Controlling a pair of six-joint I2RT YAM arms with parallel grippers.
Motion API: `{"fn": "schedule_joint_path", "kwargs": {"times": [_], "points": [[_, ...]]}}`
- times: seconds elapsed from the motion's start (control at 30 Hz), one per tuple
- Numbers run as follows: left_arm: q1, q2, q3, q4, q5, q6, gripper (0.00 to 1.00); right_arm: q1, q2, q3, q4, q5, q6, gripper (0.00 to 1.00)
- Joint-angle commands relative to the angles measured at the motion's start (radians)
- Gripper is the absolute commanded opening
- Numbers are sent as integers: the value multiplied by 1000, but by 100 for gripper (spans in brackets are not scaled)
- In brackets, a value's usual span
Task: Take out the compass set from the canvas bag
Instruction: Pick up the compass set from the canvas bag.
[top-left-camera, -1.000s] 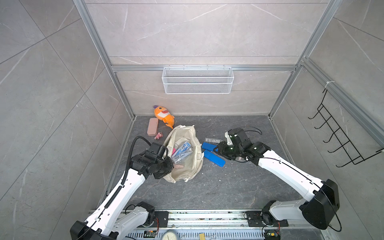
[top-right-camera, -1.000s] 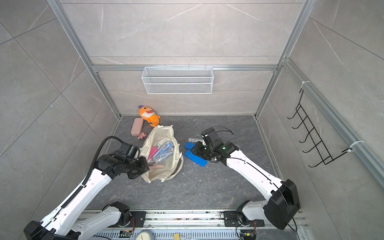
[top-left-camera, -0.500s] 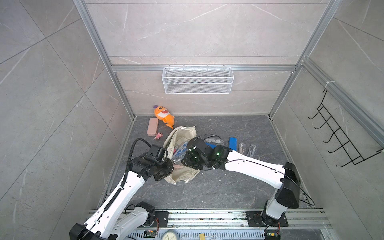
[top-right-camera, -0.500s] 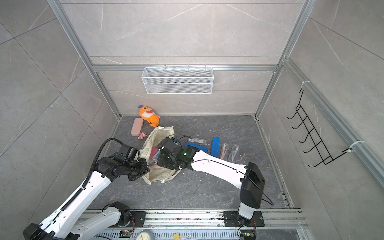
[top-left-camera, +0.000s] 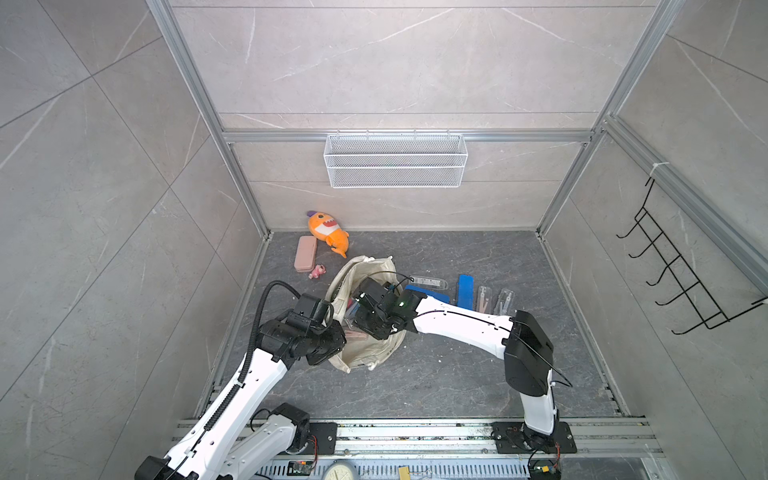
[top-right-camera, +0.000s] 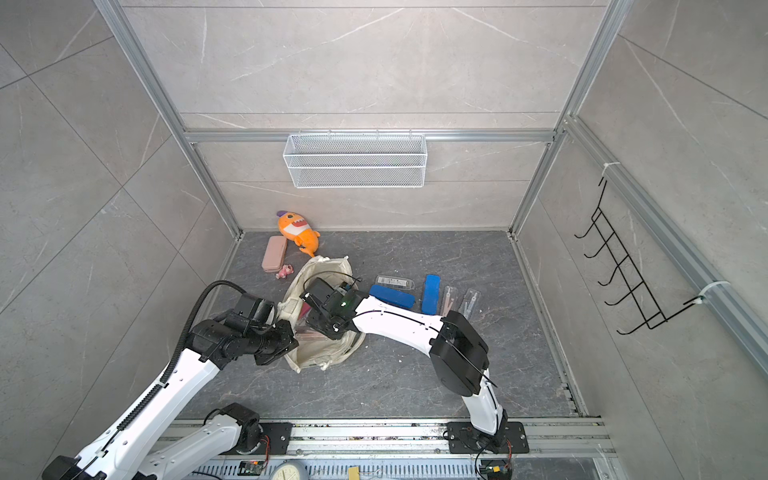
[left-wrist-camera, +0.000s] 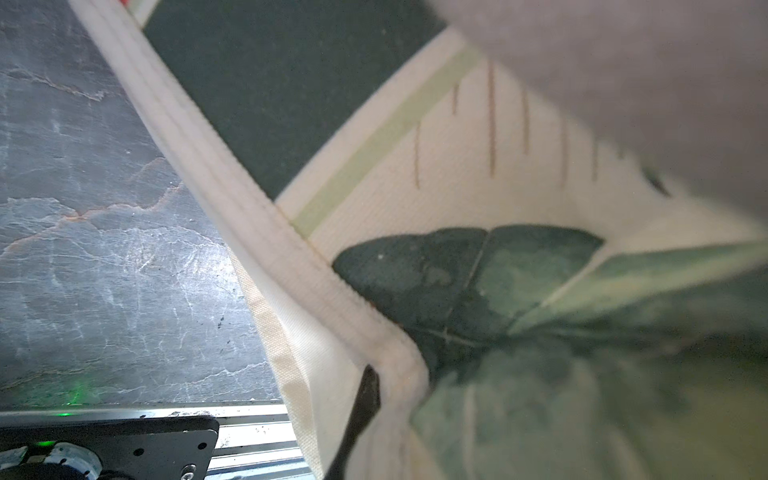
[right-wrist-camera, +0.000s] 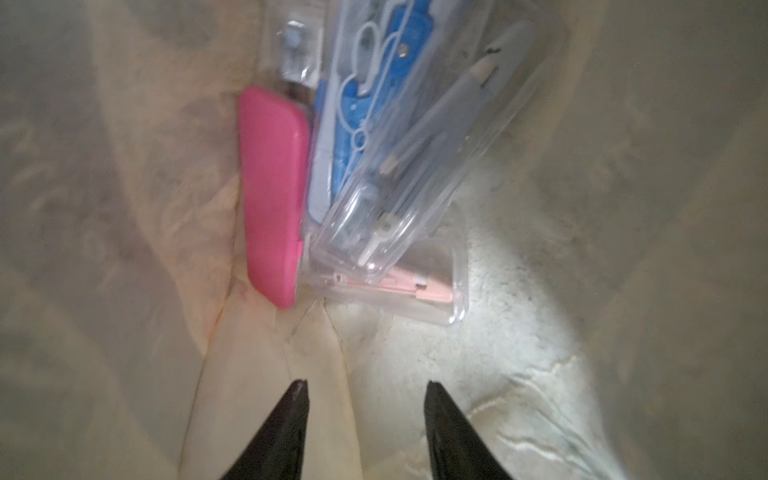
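The cream canvas bag (top-left-camera: 368, 353) lies open on the dark floor in both top views. My left gripper (top-left-camera: 336, 330) is shut on its near rim; in the left wrist view one black finger (left-wrist-camera: 366, 395) is pressed into the folded cloth (left-wrist-camera: 386, 357) beside the green print. My right gripper (right-wrist-camera: 366, 386) is inside the bag, open and holding nothing. Just beyond its tips lies a compass set (right-wrist-camera: 419, 166), a clear case with a grey compass. It rests on another clear case with a pink compass (right-wrist-camera: 415, 291), beside a pink case (right-wrist-camera: 270, 195) and a blue-and-white item (right-wrist-camera: 353, 104).
On the floor right of the bag lie two blue cases (top-left-camera: 465, 291) and three clear cases (top-left-camera: 503, 300). An orange plush (top-left-camera: 328, 230), a pink case (top-left-camera: 305, 253) and a small pink toy (top-left-camera: 318, 271) sit by the back left corner. A wire basket (top-left-camera: 395, 160) hangs on the back wall.
My right arm has swung left from the blue cases on the floor into the bag's mouth. One blue case now lies further right. The left gripper still holds the rim.
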Motion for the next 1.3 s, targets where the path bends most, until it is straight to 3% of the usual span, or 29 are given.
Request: {"fn": "schedule_joint_path", "kwargs": {"times": [0.0,0.3,0.7,0.97,1.27], "points": [[-5,-26,-14,-28,25,-20,0,-29,62,42,-9,16,59,56],[-4,-36,-24,-27,42,-22,0,-54,201,192,-41,14,73,70],[-5,-47,-29,-28,44,-24,0,-106,210,72,85,-18,173,74],[-5,-45,-25,-28,45,-24,0,-121,269,133,95,-23,165,73],[-5,-45,-29,-29,46,-26,0,-123,287,205,52,4,60,61]]}}
